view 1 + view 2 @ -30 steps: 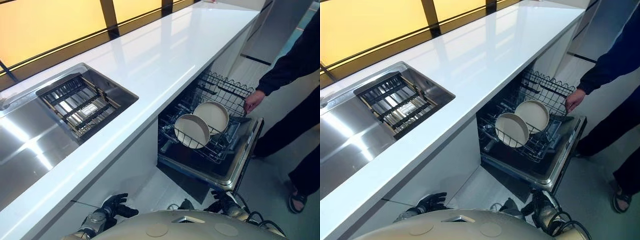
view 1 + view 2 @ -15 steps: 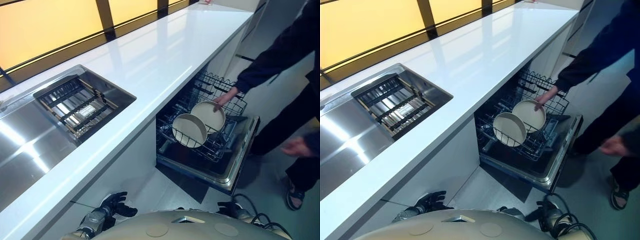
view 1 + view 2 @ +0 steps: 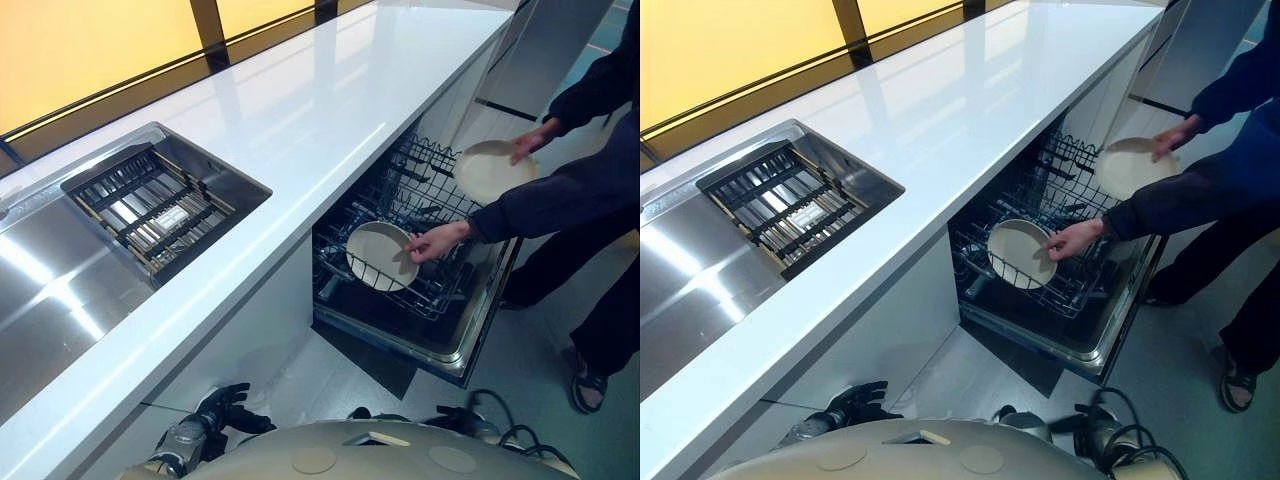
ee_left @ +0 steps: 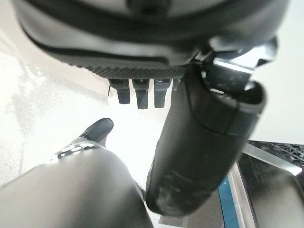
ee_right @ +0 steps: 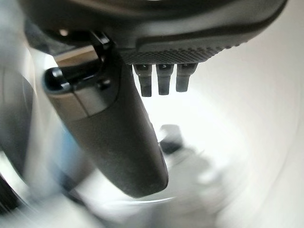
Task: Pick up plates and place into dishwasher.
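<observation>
The dishwasher's lower rack (image 3: 437, 297) is pulled out over the open door (image 3: 482, 335). One cream plate (image 3: 372, 254) stands upright in the rack, and a person's hand (image 3: 432, 243) rests on its rim. The person's other hand holds a second cream plate (image 3: 488, 170) in the air above the rack's far side. My left hand (image 3: 222, 411) hangs low in front of the cabinet, open and holding nothing. My right hand (image 3: 1092, 432) hangs low near the door's front corner, its fingers relaxed in the right wrist view (image 5: 161, 80).
A long white counter (image 3: 300, 110) runs above the dishwasher. A steel sink (image 3: 150, 205) with a dark wire grid lies at its left. The person stands on the floor right of the door, one sandalled foot (image 3: 590, 380) close to it.
The person has lifted one plate out of the rack and holds it up, and has put the other hand on the remaining plate. My hands stay low.
</observation>
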You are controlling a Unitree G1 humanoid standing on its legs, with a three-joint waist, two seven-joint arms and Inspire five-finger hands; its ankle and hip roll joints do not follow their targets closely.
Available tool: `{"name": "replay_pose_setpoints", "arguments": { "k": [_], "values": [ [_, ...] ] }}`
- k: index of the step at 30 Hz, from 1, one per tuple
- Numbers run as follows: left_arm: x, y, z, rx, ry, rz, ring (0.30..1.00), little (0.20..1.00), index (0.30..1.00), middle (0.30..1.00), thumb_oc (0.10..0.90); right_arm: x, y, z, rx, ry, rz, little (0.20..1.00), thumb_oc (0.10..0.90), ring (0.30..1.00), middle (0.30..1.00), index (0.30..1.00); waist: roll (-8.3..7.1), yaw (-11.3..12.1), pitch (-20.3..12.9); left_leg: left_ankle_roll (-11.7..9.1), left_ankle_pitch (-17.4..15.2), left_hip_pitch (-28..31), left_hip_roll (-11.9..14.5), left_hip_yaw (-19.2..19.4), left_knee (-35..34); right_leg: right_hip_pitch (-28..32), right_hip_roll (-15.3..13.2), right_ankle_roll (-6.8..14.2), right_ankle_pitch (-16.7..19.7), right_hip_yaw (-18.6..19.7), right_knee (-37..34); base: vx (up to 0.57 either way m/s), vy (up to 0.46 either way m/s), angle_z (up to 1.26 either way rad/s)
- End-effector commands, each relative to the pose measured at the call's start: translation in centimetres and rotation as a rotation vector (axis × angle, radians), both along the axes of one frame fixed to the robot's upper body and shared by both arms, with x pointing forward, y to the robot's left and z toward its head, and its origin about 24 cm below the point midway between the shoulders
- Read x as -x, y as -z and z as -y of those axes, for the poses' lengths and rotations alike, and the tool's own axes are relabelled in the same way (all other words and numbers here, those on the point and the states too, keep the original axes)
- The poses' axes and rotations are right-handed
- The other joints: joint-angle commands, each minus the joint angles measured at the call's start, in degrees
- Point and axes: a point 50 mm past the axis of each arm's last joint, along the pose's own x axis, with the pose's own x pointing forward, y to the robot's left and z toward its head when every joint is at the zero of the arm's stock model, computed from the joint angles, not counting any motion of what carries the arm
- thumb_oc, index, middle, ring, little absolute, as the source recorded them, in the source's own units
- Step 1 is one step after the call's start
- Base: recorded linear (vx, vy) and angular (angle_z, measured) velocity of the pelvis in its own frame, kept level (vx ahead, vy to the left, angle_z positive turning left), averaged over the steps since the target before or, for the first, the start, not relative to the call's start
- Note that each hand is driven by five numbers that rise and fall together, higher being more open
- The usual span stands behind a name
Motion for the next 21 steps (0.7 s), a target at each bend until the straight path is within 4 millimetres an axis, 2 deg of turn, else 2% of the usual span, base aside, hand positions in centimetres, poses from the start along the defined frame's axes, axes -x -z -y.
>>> {"name": "replay_pose_setpoints", "arguments": {
  "k": [1, 2, 3, 4, 5, 6, 7, 8, 9, 10, 12, 13, 14, 15, 16, 17, 18, 19, 20, 21],
  "values": [
    [-1.8, -0.2, 0.8, 0.012, -0.006, 0.051, 0.9, 0.9, 0.9, 0.9, 0.8, -2.6, -0.7, 0.9, 0.189, -0.358, -0.015, 0.9, 0.8, 0.9, 0.9, 0.9, 2.35, -0.7, 0.2, 3.19, -5.09, -0.22, -3.74, -1.56, 0.65, -1.75, 1.69, 3.26, -3.33, -2.35, 5.34, -0.02, 0.007, -0.08],
    [-1.9, -0.2, 0.6, 0.01, -0.002, 0.051, 0.9, 0.9, 0.9, 0.9, 0.8, -2.7, -0.6, 0.6, 0.092, -0.194, 0.019, 0.9, 0.8, 0.9, 0.9, 0.9, 2.31, -0.6, 0.23, 3.23, -5.04, -0.27, -3.84, -1.9, 0.62, -1.76, 1.6, 3.26, -3.35, -2.42, 5.38, -0.01, 0.001, -0.04],
    [-1.7, -0.3, 0.3, 0.01, -0.018, 0.054, 0.9, 0.9, 0.9, 0.9, 0.8, -3.0, -0.4, -0.4, -0.078, 0.183, 0.099, 0.9, 0.8, 0.9, 0.9, 0.9, 2.25, -0.82, 0.65, 3.31, -5.22, 0.37, -3.97, -2.45, 0.51, -1.13, 1.68, 3.19, -3.5, -2.69, 5.33, 0.0, 0.0, 0.0],
    [-1.3, -0.1, 0.5, 0.015, -0.031, 0.055, 0.9, 0.9, 0.9, 0.9, 0.8, -2.3, -0.4, 0.4, 0.047, 0.103, 0.037, 0.9, 0.8, 0.9, 0.9, 0.9, 2.37, -0.84, 0.6, 3.14, -5.37, 0.6, -3.75, -1.96, 0.61, -0.95, 1.88, 3.19, -3.75, -2.94, 5.49, 0.03, 0.003, 0.0],
    [-1.3, -0.1, 0.8, 0.019, -0.035, 0.053, 0.9, 0.9, 0.9, 0.9, 0.8, -2.1, -0.7, 1.2, 0.199, -0.179, -0.021, 0.9, 0.8, 0.9, 0.9, 0.9, 2.47, -0.7, 0.42, 3.18, -5.45, 0.54, -3.75, -1.63, 0.67, -0.91, 1.81, 3.2, -3.75, -2.92, 5.37, 0.0, 0.0, 0.0],
    [-1.4, -0.1, 0.8, 0.018, -0.027, 0.049, 0.9, 0.9, 0.9, 0.9, 0.8, -2.4, -0.5, 0.6, 0.057, 0.023, 0.037, 0.9, 0.8, 0.9, 0.9, 0.9, 2.5, -0.55, 0.35, 3.31, -5.33, 0.42, -3.98, -1.89, 0.61, -0.9, 1.62, 3.2, -3.56, -2.74, 5.15, 0.0, 0.008, -0.04],
    [-1.5, -0.1, 0.8, 0.016, -0.025, 0.049, 0.9, 0.9, 0.9, 0.9, 0.8, -2.5, -0.4, 0.3, 0.0, 0.103, 0.06, 0.9, 0.8, 0.9, 0.9, 0.9, 2.5, -0.48, 0.23, 3.33, -5.16, 0.22, -4.04, -1.97, 0.54, -1.09, 1.58, 3.18, -3.4, -2.66, 5.06, 0.0, 0.014, -0.07],
    [-0.9, 0.0, 0.9, 0.015, -0.017, 0.044, 0.9, 0.9, 0.9, 0.9, 0.8, -2.2, -0.2, -0.5, -0.091, 0.376, 0.078, 0.9, 0.8, 0.9, 0.9, 0.9, 2.71, -0.61, 0.43, 3.17, -5.04, 0.55, -3.84, -1.99, 0.49, -0.78, 1.75, 3.1, -3.49, -3.08, 5.26, 0.02, 0.01, -0.03],
    [-0.7, 0.1, 1.1, 0.017, -0.019, 0.043, 0.9, 0.9, 0.9, 0.9, 0.8, -1.6, -0.2, 0.2, 0.062, 0.196, 0.006, 0.9, 0.8, 0.9, 0.9, 0.9, 2.78, -0.59, 0.58, 3.01, -5.18, 0.85, -3.72, -1.91, 0.54, -0.42, 1.84, 3.15, -3.64, -3.27, 5.24, 0.03, 0.011, -0.02],
    [-0.8, 0.1, 1.3, 0.021, -0.033, 0.042, 0.9, 0.9, 0.9, 0.9, 0.8, -2.0, -0.6, 1.1, 0.223, -0.158, -0.023, 0.9, 0.8, 0.9, 0.9, 0.9, 2.77, -0.62, 0.4, 3.08, -5.28, 0.7, -3.75, -1.73, 0.58, -0.46, 1.65, 3.16, -3.79, -3.16, 5.27, 0.0, 0.0, 0.0],
    [-1.0, 0.0, 1.0, 0.018, -0.027, 0.043, 0.9, 0.9, 0.9, 0.9, 0.8, -2.3, -0.4, 0.1, 0.012, 0.127, 0.054, 0.9, 0.8, 0.9, 0.9, 0.9, 2.68, -0.49, 0.32, 3.2, -5.13, 0.36, -4.0, -2.06, 0.6, -0.7, 1.43, 3.26, -3.59, -3.06, 5.29, 0.0, 0.0, 0.0],
    [-0.8, 0.0, 0.9, 0.015, -0.018, 0.044, 0.9, 0.9, 0.9, 0.9, 0.8, -2.5, -0.9, 1.7, 0.343, -0.43, -0.11, 0.9, 0.8, 0.9, 0.9, 0.9, 2.67, -0.38, 0.53, 2.91, -5.06, 0.38, -3.75, -1.84, 0.62, -0.65, 1.51, 3.27, -3.46, -3.7, 5.22, -0.03, -0.005, 0.0],
    [-1.3, 0.0, 0.9, 0.016, -0.011, 0.047, 0.9, 0.9, 0.9, 0.9, 0.8, -3.2, -1.1, 1.8, 0.341, -0.536, -0.077, 0.9, 0.8, 0.9, 0.9, 0.9, 2.6, -0.02, 0.2, 3.03, -4.97, -0.33, -3.82, -2.01, 0.79, -1.26, 1.44, 3.24, -3.47, -3.48, 5.47, -0.04, -0.009, -0.01],
    [-1.5, -0.1, 0.8, 0.016, -0.008, 0.048, 0.9, 0.9, 0.9, 0.9, 0.8, -3.4, -0.8, 0.8, 0.109, -0.232, 0.014, 0.9, 0.8, 0.9, 0.9, 0.9, 2.54, 0.06, 0.14, 3.1, -4.93, -0.6, -4.0, -2.4, 0.87, -1.44, 1.36, 3.3, -3.45, -3.33, 5.51, 0.0, 0.0, 0.0],
    [-1.5, -0.1, 0.7, 0.016, -0.008, 0.05, 0.9, 0.9, 0.9, 0.9, 0.8, -3.2, -0.5, -0.1, -0.033, 0.016, 0.023, 0.9, 0.8, 0.9, 0.9, 0.9, 2.49, 0.01, 0.49, 3.07, -4.98, -0.26, -4.16, -2.74, 0.81, -1.02, 1.33, 3.38, -3.43, -3.42, 5.3, 0.0, 0.0, 0.0],
    [-1.3, -0.1, 0.8, 0.021, -0.005, 0.053, 0.9, 0.9, 0.9, 0.9, 0.8, -2.6, -0.6, 0.7, 0.142, -0.15, -0.103, 0.9, 0.8, 0.9, 0.9, 0.9, 2.64, 0.06, 0.75, 2.94, -5.07, 0.2, -4.06, -2.52, 0.73, -0.59, 1.48, 3.27, -3.44, -4.02, 5.1, 0.0, 0.015, 0.04],
    [-1.3, 0.0, 1.0, 0.023, -0.01, 0.056, 0.9, 0.9, 0.9, 0.9, 0.8, -3.4, -1.0, 1.4, 0.362, -0.576, -0.136, 0.9, 0.8, 0.9, 0.9, 0.9, 2.69, -0.05, 0.67, 2.88, -4.9, 0.04, -3.98, -2.62, 0.57, -0.65, 1.45, 3.15, -3.43, -3.79, 4.84, 0.0, 0.0, 0.0],
    [-1.7, -0.1, 1.1, 0.024, 0.0, 0.054, 0.9, 0.9, 0.9, 0.9, 0.8, -3.5, -0.8, 0.9, 0.175, -0.36, -0.041, 0.9, 0.8, 0.9, 0.9, 0.9, 2.75, 0.36, 0.32, 3.1, -5.02, -0.41, -4.2, -2.94, 0.81, -1.13, 1.36, 3.23, -3.62, -3.47, 5.34, 0.0, 0.0, 0.0],
    [-1.9, -0.2, 0.9, 0.024, -0.002, 0.055, 0.9, 0.9, 0.9, 0.9, 0.8, -3.3, -0.5, -0.3, -0.044, 0.07, 0.022, 0.9, 0.8, 0.9, 0.9, 0.9, 2.74, 0.26, 0.48, 3.08, -4.87, -0.3, -4.35, -3.21, 0.69, -0.98, 1.27, 3.34, -3.48, -3.49, 5.14, 0.0, 0.0, 0.0],
    [-1.6, -0.1, 1.0, 0.027, -0.003, 0.057, 0.9, 0.9, 0.9, 0.9, 0.8, -2.5, -0.4, 0.3, 0.08, -0.034, -0.074, 0.9, 0.8, 0.9, 0.9, 0.9, 2.92, 0.14, 0.9, 2.95, -4.95, 0.35, -4.16, -2.76, 0.65, -0.39, 1.49, 3.15, -3.49, -4.14, 5.05, 0.0, 0.0, 0.0]
  ]
}}
